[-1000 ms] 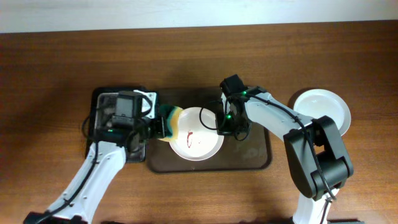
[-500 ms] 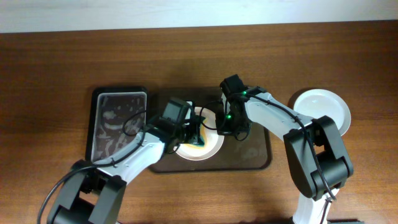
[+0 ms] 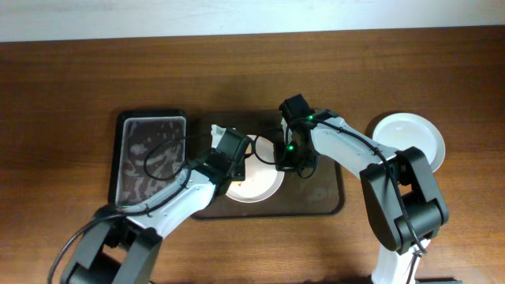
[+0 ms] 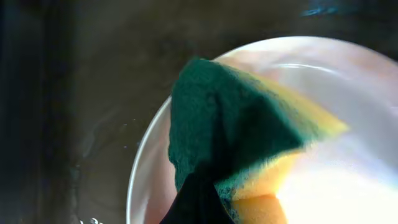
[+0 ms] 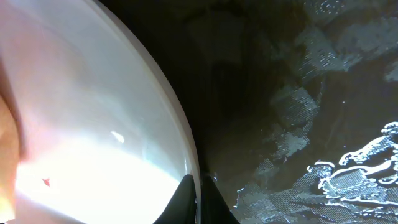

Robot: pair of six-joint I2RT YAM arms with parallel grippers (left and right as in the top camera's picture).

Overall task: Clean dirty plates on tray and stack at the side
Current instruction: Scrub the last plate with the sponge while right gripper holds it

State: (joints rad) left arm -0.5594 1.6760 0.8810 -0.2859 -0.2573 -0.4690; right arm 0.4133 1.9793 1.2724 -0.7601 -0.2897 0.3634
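Your left gripper (image 3: 239, 164) is clamped on the sponge (image 4: 236, 124). In the left wrist view both dark fingertips show side by side, pinching the sponge's lower edge. The sponge sits with its green scouring face up and to the left and its yellow foam down and to the right, and it lies on the left part of the plate (image 3: 264, 183), overlapping the rim there. Your right gripper (image 5: 200, 186) has its jaws narrow and pinched on the same plate's right rim, one fingertip inside the rim and one outside, as the right wrist view shows. In that view you can see a tiny red speck (image 5: 45, 182) on the plate's inner surface near the left edge of the picture. The plate looks pinkish white with bright glare across it. It rests in the left-centre of the dark brown tray (image 3: 323, 197), whose bare surface beside the right gripper shows wet, patchy marks. From overhead, both arms meet over this plate from opposite sides. A smaller black tray (image 3: 138, 142) lies just beside the brown tray's left end. A white plate (image 3: 410, 138) sits on the table (image 3: 63, 95) off the brown tray's right end, apart from it.
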